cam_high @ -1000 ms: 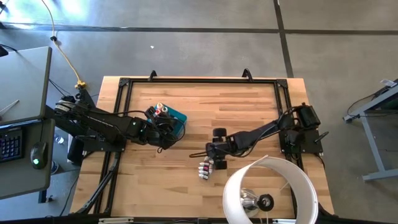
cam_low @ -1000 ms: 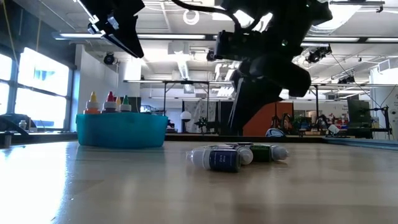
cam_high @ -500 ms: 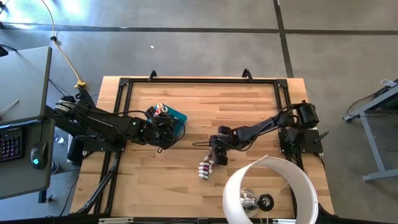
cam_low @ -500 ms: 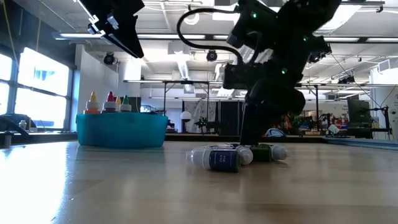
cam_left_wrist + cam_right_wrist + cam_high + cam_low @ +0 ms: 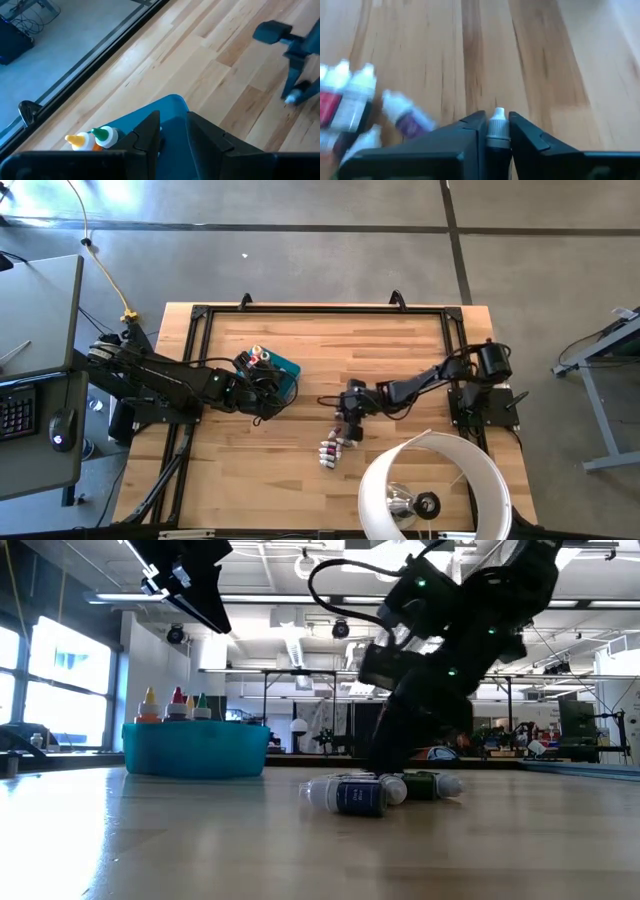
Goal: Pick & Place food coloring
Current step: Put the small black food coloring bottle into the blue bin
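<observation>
Several food coloring bottles [image 5: 330, 450] lie on their sides in a cluster on the wooden table [image 5: 365, 792] [image 5: 350, 105]. Three more stand upright in the teal bin [image 5: 287, 368] [image 5: 195, 748], with orange, red and green tips [image 5: 178, 698]. My right gripper [image 5: 348, 423] [image 5: 387, 758] is down at the far edge of the cluster, shut on one bottle [image 5: 497, 131]. My left gripper [image 5: 262, 385] [image 5: 173, 134] hovers open above the bin, holding nothing. My right gripper pinches one small bottle between its two fingers, just behind the white cap [image 5: 498, 116]. The bottle lies along the fingers and its cap pokes out past the fingertips [image 5: 476, 122]. The fingers slant down toward the table. I cannot tell whether the bottle is clear of the wood.
A large white lamp shade [image 5: 435, 480] sits at the table's near right edge, close to the cluster. Black frame rails [image 5: 320, 310] run around the tabletop. Bare wood lies between the bin and the cluster. A desk with a keyboard [image 5: 20, 410] stands left of the table.
My right gripper has come down to the table at the far side of the lying bottles and tipped from pointing down to a slant, its wrist swinging toward the right edge. The lying bottles and the left arm have stayed in place.
</observation>
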Available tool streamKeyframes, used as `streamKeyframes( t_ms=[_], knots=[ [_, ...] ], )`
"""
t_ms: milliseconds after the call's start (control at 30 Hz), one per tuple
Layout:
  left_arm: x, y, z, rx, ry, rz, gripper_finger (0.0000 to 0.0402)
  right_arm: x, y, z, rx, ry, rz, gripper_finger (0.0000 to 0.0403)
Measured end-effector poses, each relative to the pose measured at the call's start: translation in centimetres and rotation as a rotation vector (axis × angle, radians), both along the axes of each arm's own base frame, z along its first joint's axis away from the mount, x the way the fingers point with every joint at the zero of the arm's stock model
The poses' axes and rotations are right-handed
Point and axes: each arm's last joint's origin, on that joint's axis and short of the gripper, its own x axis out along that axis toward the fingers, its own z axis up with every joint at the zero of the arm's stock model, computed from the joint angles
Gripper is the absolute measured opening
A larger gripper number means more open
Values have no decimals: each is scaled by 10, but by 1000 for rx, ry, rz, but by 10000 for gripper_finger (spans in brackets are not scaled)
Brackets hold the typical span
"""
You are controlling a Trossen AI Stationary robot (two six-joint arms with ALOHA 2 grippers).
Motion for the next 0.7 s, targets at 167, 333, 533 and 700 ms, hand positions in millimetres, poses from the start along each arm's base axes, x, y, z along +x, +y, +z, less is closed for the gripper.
streamKeyframes(
  t_ms=[167, 333, 533, 700],
  knots=[
    [0, 0, 0, 0, 0, 0, 92, 22, -10, 24, -75, -78, 31, 44],
    [0, 0, 0, 6, -3, 4, 92, 54, -21, 70, -197, -257, 55, 47],
    [0, 0, 0, 6, -7, 4, 92, 90, -52, 128, -370, -551, -39, 47],
    [1, 0, 1, -2, -19, 2, 92, 109, -76, 110, -291, -560, -82, 49]
  ],
)
